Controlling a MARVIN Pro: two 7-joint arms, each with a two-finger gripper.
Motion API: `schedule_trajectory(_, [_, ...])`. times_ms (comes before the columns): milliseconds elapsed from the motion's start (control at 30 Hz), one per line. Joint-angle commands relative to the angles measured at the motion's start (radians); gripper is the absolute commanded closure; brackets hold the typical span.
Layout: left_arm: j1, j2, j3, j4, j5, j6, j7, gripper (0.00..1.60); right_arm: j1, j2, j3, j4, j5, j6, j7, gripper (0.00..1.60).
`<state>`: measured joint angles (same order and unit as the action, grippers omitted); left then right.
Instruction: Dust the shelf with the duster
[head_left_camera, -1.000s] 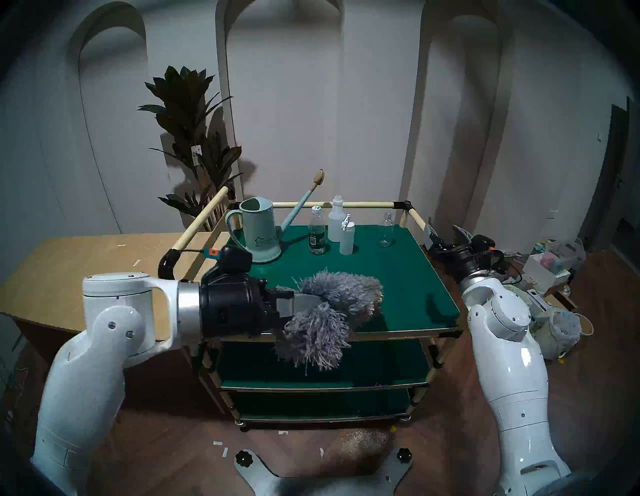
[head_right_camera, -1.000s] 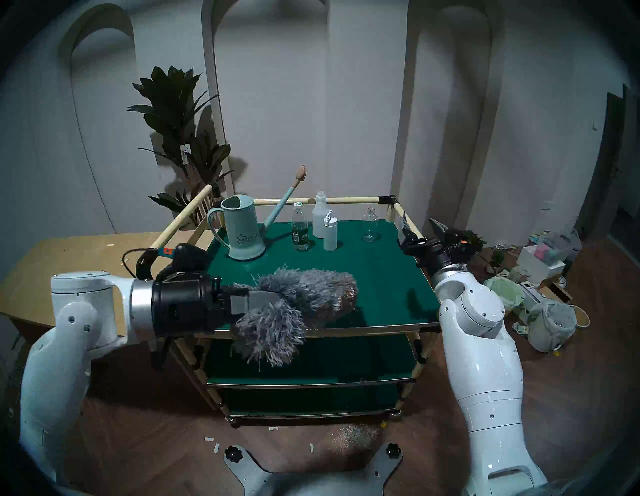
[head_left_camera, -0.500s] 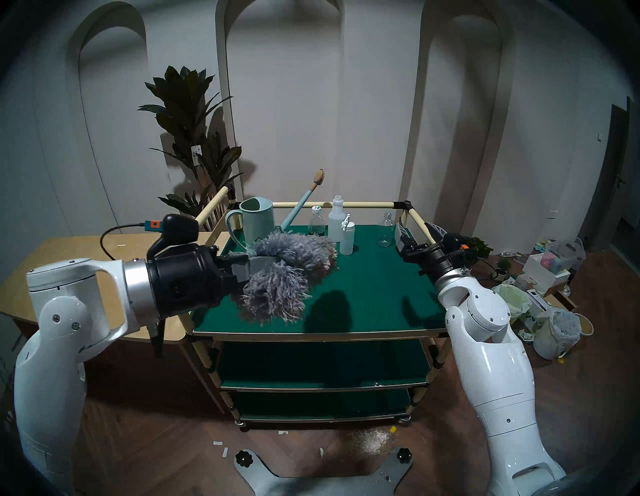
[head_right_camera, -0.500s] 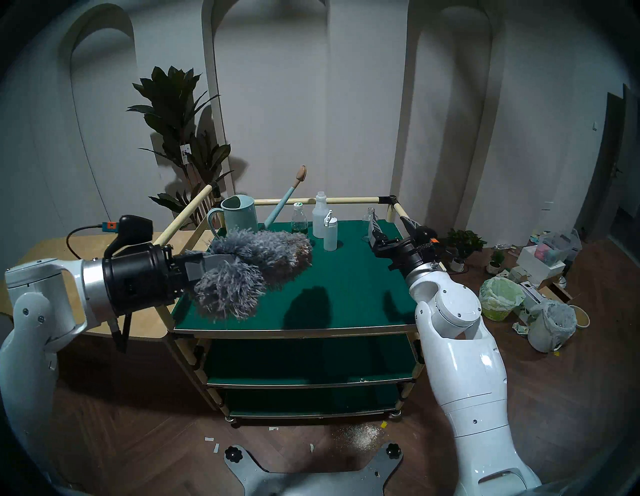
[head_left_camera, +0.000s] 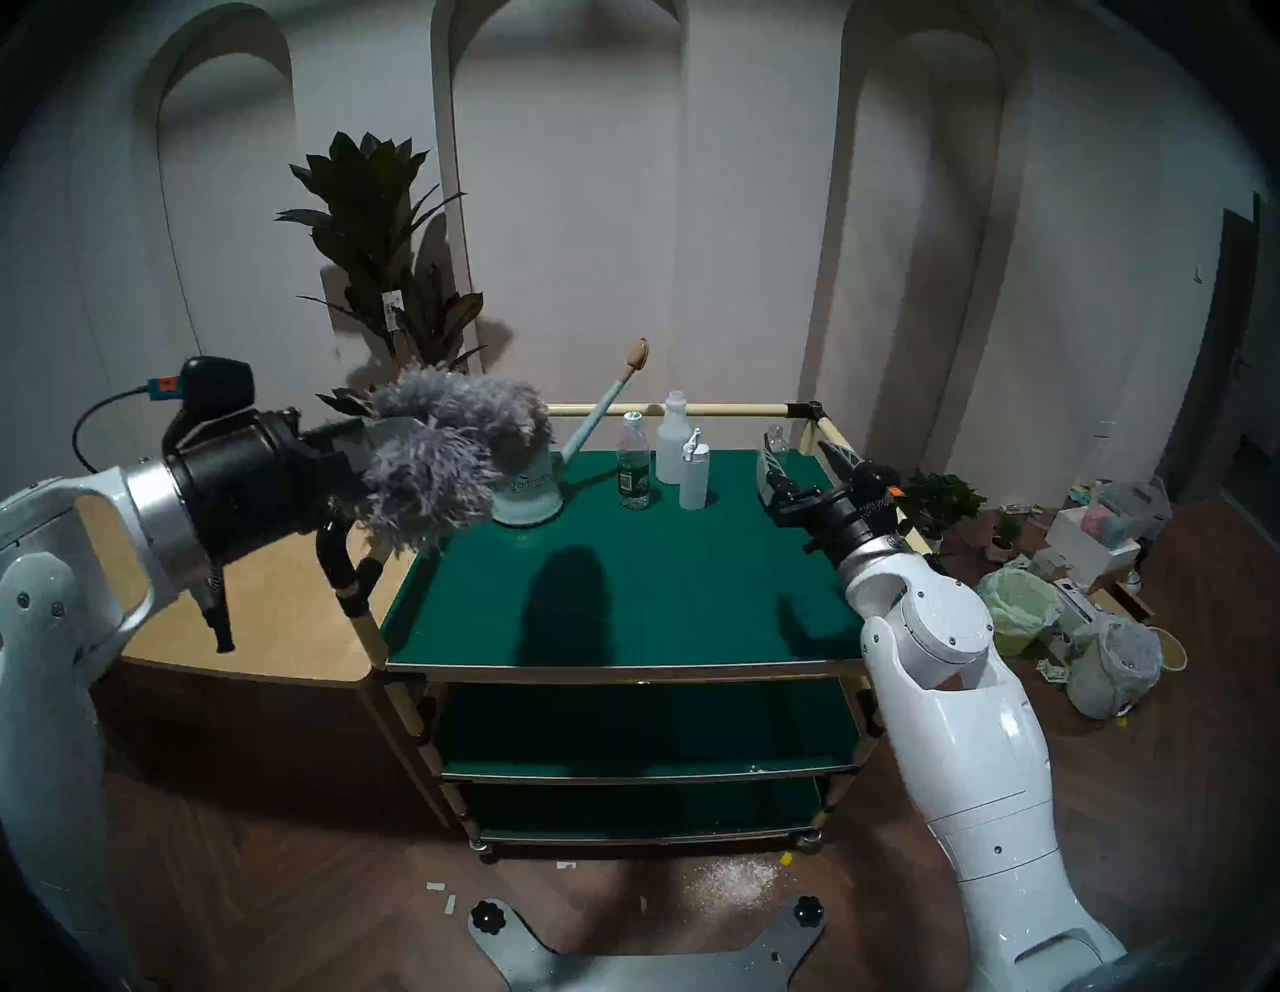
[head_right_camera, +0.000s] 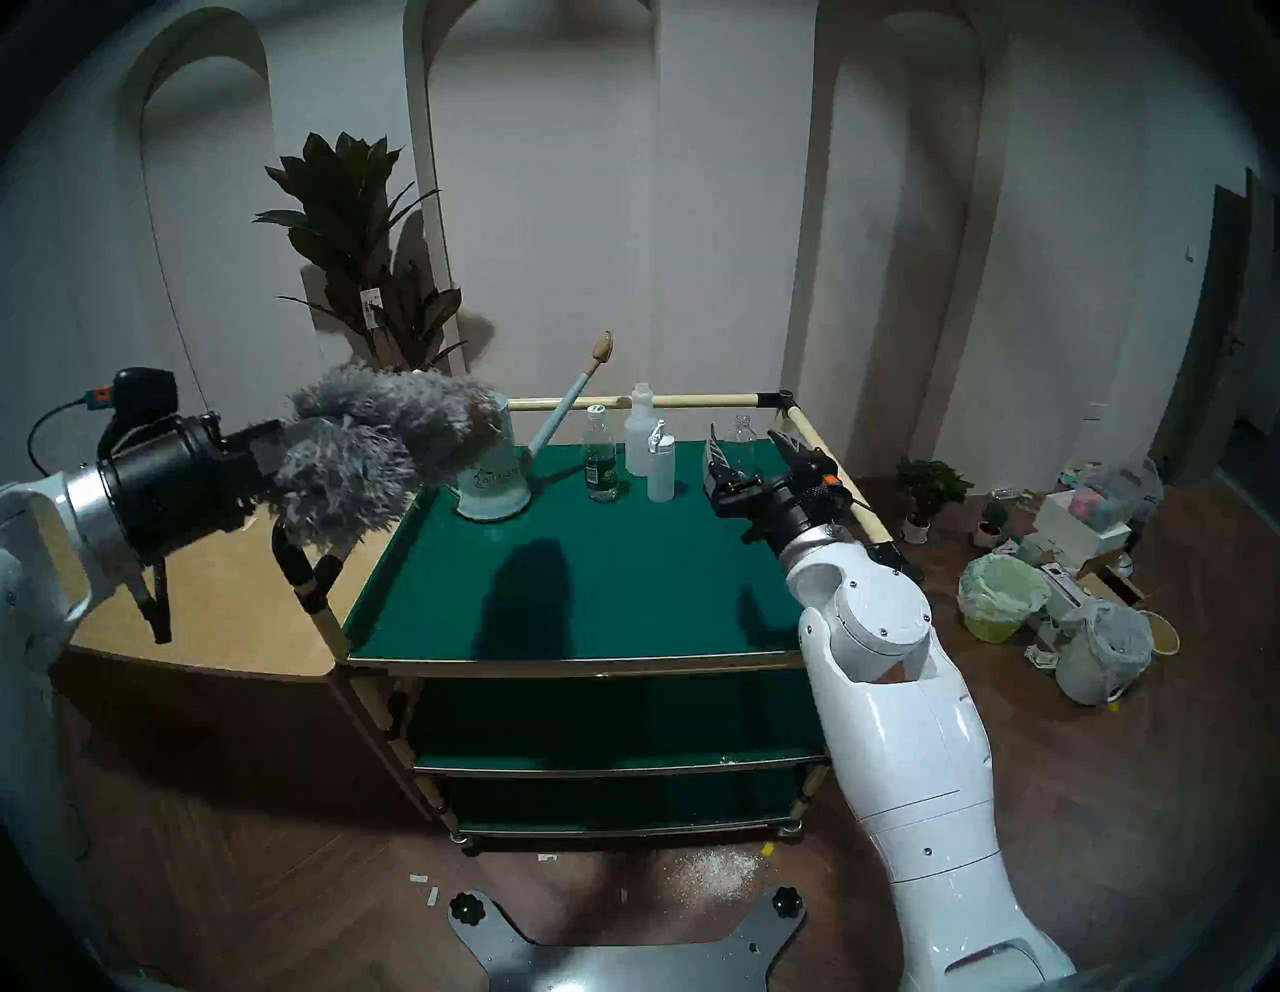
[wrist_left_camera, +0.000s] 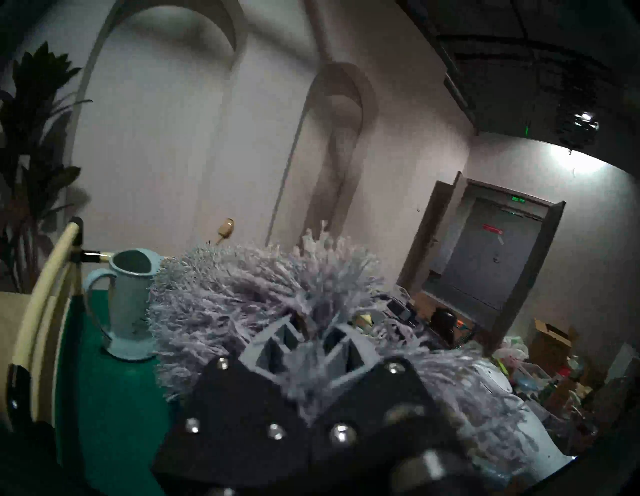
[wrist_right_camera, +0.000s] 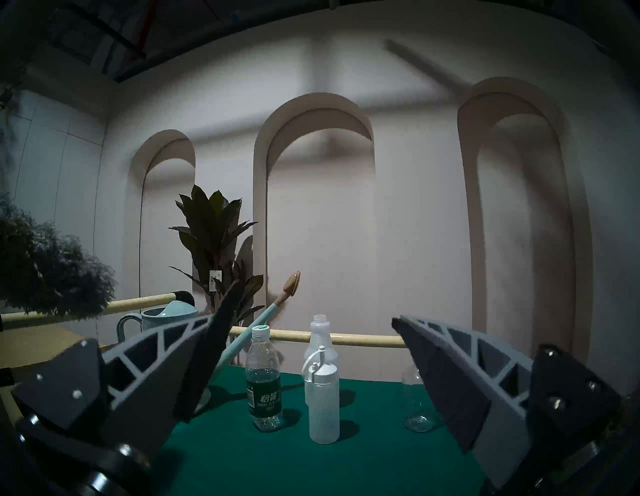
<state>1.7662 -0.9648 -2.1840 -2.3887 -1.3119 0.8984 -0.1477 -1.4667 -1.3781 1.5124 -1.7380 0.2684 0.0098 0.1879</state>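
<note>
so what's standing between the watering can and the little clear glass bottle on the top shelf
Head view: between the watering can and the glass bottle stand a green-labelled water bottle, a white bottle and a white pump bottle, on the shelf.

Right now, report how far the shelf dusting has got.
Done: the shelf's open front shows no debris, and white powder lies on the floor below. In hand: the left gripper holds the duster in the air, off the board, by the watering can. Left: the back strip around the bottles. The right gripper hangs open, empty.
</note>
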Motion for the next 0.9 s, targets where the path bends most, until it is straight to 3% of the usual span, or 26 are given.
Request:
schedule_trajectory(0, [-0.011,-0.001,-0.148,0.047,0.038,-0.004,-0.023,1.60,-0.013,-0.001,-0.007,-0.048,-0.017,-0.003,-0.013,0.00])
schedule_trajectory(233, [0.000,0.011,-0.263,0.162,0.084,-0.007,-0.061,1.60,-0.029,-0.001,-0.024,-0.065,-0.038,-0.003,-0.032,0.00])
schedule_trajectory(400, [0.023,0.028,-0.338,0.242,0.118,-0.036,-0.148,1.60,-0.032,-0.004,-0.036,-0.072,-0.054,-0.001,-0.048,0.00])
schedule_trajectory(667, [0.081,0.037,-0.323,0.349,0.218,-0.159,-0.289,1.60,-0.027,-0.010,-0.052,-0.072,-0.076,-0.006,-0.074,0.00])
schedule_trajectory(867, [0.138,0.065,-0.259,0.420,0.346,-0.244,-0.359,1.60,-0.028,-0.009,-0.059,-0.072,-0.085,-0.007,-0.088,0.00])
